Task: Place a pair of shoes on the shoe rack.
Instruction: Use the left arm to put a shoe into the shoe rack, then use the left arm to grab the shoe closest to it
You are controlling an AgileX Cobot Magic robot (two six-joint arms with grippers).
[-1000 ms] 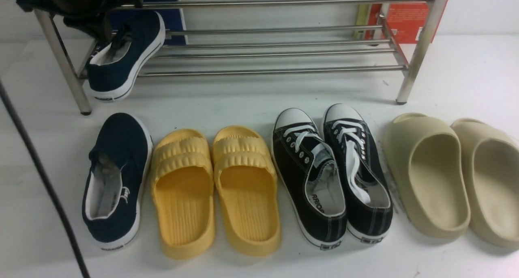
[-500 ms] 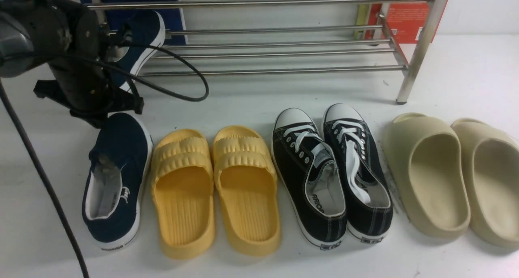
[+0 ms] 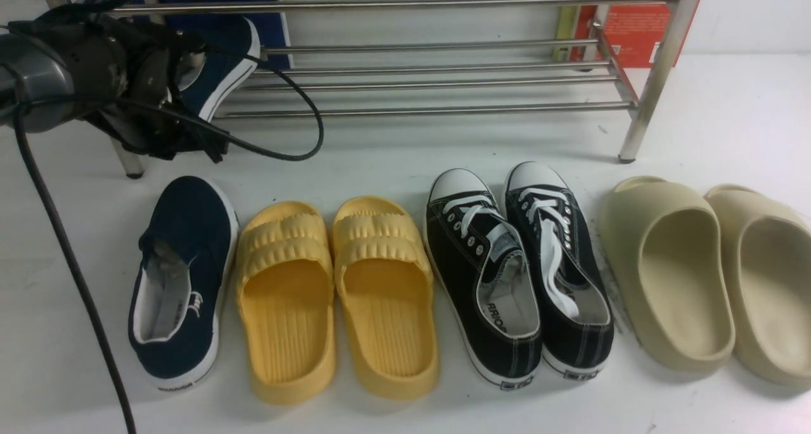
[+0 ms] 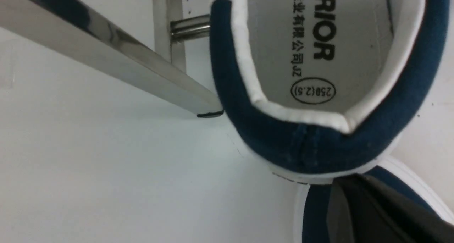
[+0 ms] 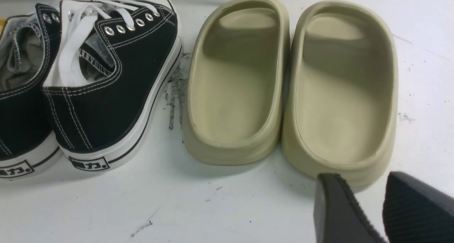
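- One navy slip-on (image 3: pixel 228 54) lay tilted on the low bars at the left end of the shoe rack (image 3: pixel 443 109). Its heel seemed to overhang the front, though the left arm (image 3: pixel 38 85) hid much of it.
- Its mate (image 3: pixel 180 275) sat on the counter (image 3: pixel 380 149) before the rack.
- The left gripper (image 4: pixel 376 207) hung between them, jaws closed tight and empty.
- The right gripper (image 5: pixel 367 186) hovered by the beige slides (image 5: pixel 234 94), jaws slightly parted, holding nothing.
- Step in hand: fetching the second shoe. Next, the left jaws needed to open and drop over its collar.

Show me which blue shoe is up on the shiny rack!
The navy shoe at the far left, tilted on the rack's bars. Its twin lies flat on the white surface.
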